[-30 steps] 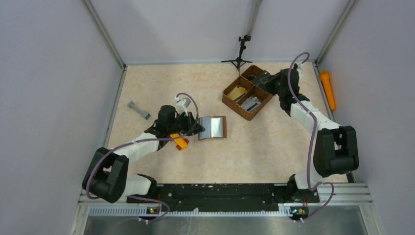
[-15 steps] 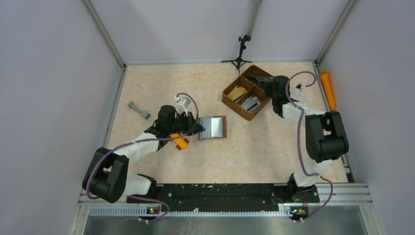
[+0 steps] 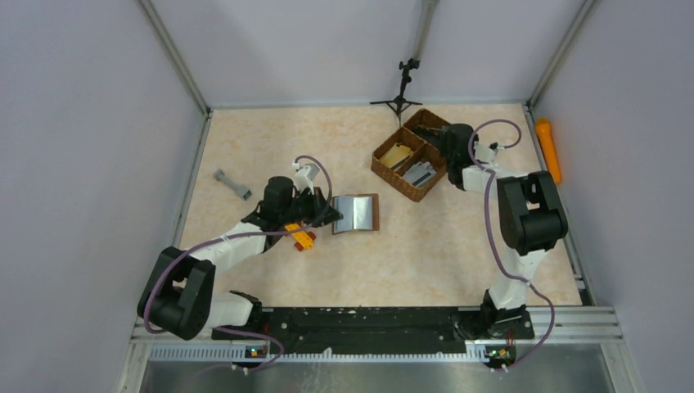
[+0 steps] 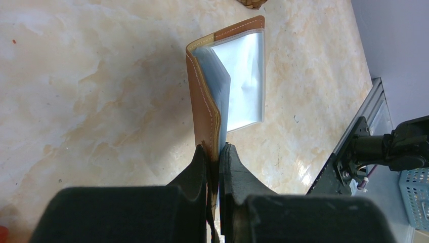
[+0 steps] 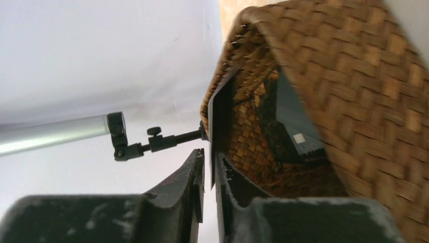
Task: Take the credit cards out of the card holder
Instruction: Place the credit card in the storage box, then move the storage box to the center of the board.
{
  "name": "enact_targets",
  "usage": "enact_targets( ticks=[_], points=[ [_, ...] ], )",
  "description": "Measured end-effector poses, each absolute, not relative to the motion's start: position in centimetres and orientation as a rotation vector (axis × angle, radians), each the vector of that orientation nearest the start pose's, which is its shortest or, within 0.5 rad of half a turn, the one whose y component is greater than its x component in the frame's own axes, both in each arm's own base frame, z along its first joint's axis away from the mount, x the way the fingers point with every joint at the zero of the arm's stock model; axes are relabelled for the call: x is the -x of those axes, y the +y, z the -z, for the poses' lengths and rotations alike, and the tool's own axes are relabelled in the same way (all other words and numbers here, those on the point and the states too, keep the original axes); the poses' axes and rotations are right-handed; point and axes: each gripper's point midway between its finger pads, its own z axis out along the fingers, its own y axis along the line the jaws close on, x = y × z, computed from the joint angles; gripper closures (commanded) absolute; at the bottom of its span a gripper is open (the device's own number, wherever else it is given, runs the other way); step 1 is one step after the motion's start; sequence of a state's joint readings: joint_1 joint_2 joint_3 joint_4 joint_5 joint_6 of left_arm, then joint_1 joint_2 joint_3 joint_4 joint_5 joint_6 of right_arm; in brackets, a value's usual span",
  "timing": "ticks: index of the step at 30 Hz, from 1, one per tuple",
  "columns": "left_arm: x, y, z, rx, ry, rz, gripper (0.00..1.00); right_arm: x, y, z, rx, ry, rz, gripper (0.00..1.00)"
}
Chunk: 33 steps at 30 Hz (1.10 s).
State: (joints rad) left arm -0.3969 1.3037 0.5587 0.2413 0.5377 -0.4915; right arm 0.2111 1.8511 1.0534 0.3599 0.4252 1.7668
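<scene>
Over beige marbled table (image 3: 409, 254), pinched flat brown leather card holder (image 4: 204, 109) in left gripper (image 4: 218, 152); couldn't tell grip of right gripper (image 5: 208, 159).

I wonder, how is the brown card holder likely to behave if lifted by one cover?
Probably floppy: the card holder bends at its spine while the left fingers pinch one cover. Its glossy sleeves look slippery, so contents may slide out.

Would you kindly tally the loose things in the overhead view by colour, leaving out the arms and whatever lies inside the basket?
Brown: 2, card holder and woven basket
Orange: 2, small toy and cylinder
Grey: 1, dumbbell-shaped piece
Black: 1, small tripod
Total: 6
</scene>
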Motion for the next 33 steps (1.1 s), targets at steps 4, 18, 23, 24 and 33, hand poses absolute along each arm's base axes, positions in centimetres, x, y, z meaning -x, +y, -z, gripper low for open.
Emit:
enact_targets(
  ticks=[4,18,23,24,33],
  points=[
    [-27.2,-23.0,-11.1,-0.25,2.167,1.086,1.0,-54.7,8.2,-14.4,-1.606,1.225,-0.894,0.48],
    [-27.1,-23.2,-12.1,-0.27,2.127,1.11,0.99,-53.7,12.7,-20.4,-0.945,1.694,-0.746,0.49],
    [-27.0,-23.3,-12.1,-0.267,2.128,1.113,0.99,-52.0,14.1,-20.8,-0.608,1.936,-0.629,0.32],
    [-27.1,-23.2,-12.1,-0.265,2.128,1.109,0.99,-51.5,14.1,-20.1,-0.582,1.976,-0.611,0.32],
    [-27.5,-22.5,-13.0,-0.235,2.099,1.051,0.99,-47.3,17.0,-14.2,-0.503,2.255,-0.461,0.26]
  ],
)
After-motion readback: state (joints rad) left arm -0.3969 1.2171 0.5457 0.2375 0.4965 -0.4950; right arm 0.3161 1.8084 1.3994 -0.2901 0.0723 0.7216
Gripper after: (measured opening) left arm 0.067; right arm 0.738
